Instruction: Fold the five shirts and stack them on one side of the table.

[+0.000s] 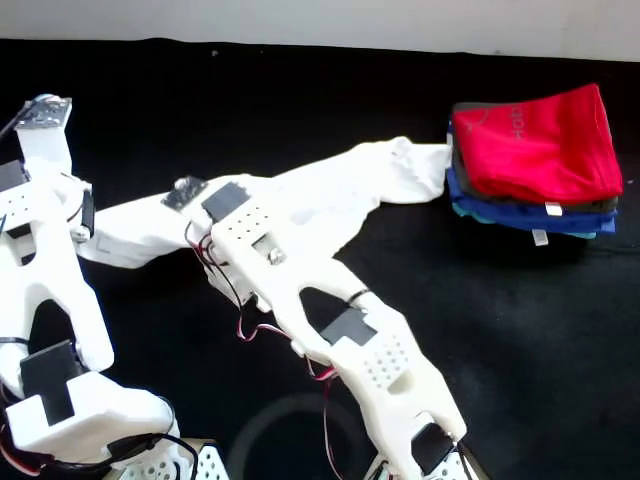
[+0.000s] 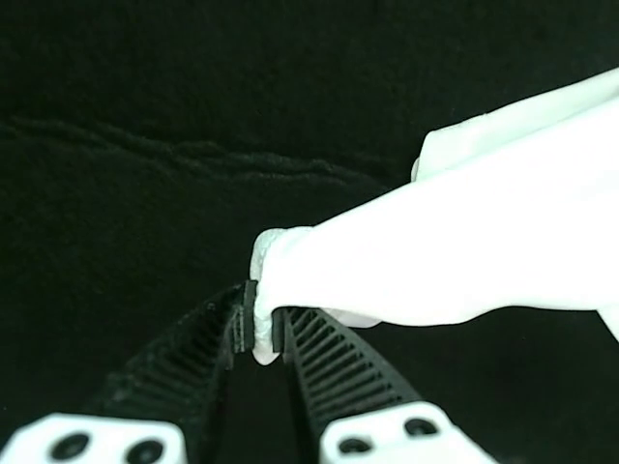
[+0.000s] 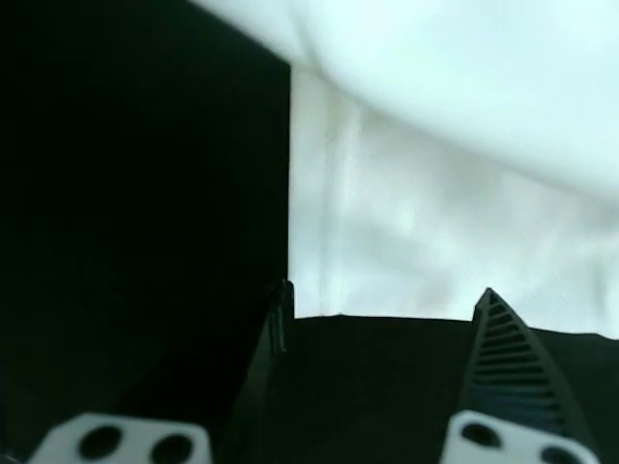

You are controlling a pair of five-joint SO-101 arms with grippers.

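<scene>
Limp white cloth shirt [image 1: 340, 195] lies stretched, long axis near-left to far-right; left gripper [image 2: 266, 333] pinches its left end; right gripper [image 3: 384, 295] spread wide at middle edge.

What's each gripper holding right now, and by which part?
The left gripper pinches the white shirt by a bunched corner; the right gripper is open, holding nothing.

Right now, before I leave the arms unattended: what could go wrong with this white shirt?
1. The left gripper pinches only a small bunched corner of the white shirt; a tug might pull it free.
2. The shirt's far end reaches the stack of folded shirts, so dragging could disturb them.
3. The right gripper is open at the shirt's edge, holding nothing, so the cloth may bunch.
</scene>
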